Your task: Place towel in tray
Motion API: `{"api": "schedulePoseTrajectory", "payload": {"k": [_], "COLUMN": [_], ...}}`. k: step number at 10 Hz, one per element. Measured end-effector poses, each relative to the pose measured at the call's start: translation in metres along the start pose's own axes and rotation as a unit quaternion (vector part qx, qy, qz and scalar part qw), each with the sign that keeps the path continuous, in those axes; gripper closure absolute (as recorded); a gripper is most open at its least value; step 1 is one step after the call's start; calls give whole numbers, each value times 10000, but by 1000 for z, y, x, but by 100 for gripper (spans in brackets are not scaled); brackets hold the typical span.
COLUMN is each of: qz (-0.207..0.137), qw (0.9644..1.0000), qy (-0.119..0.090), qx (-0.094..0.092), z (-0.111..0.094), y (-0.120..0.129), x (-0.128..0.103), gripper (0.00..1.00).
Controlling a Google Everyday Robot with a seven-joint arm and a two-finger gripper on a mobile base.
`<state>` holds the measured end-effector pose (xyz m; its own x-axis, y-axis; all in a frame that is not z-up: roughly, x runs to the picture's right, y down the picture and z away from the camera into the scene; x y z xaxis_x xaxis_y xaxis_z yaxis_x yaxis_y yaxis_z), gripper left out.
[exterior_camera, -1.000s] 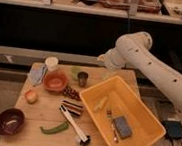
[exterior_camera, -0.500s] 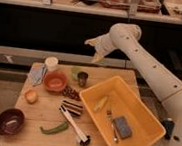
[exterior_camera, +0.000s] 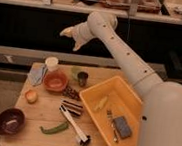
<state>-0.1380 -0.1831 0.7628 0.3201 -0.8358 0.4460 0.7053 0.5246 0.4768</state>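
Though the arm (exterior_camera: 131,62) fills the right of the view, its gripper (exterior_camera: 72,34) hangs high over the back of the table (exterior_camera: 39,112), well apart from everything on it. It holds nothing we can see, and it is part open.

The yellow tray (exterior_camera: 94,95) takes the table's right half and has bare floor near its back wall. The towel (exterior_camera: 37,74), a pale blue crumpled cloth, lies at the far left edge, just beside the orange bowl (exterior_camera: 55,81).

We judge the step in hand to be the reach. We would descend on the towel's outer side, away from the bowl and the white cup (exterior_camera: 51,62) close by. We would then pinch a raised fold and lift high, so the trailing cloth clears the dark cup (exterior_camera: 83,77) on the way to the tray.
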Motion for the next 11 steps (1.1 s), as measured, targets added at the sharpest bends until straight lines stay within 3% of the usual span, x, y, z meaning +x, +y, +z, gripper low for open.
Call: {"api": "schedulePoseTrajectory", "payload": {"k": [2,3,6,8,10,11], "qz": [-913,-1409,-1386,-1741,-1988,-2153], "qw": [9954,9891,9883,9796,9711,9645], "qy": [-276,-424,-600,-923,-1213,-1388], "qx": [-16,-7,-214,-390,-527,-637], "z": [18,28,27,41,70,95], "y": [-15,-23,-17,-21,-30,-36], "x": [-14,-22,-20,-31,-49,-65], "gripper": [35,35,35,35,35,35]}}
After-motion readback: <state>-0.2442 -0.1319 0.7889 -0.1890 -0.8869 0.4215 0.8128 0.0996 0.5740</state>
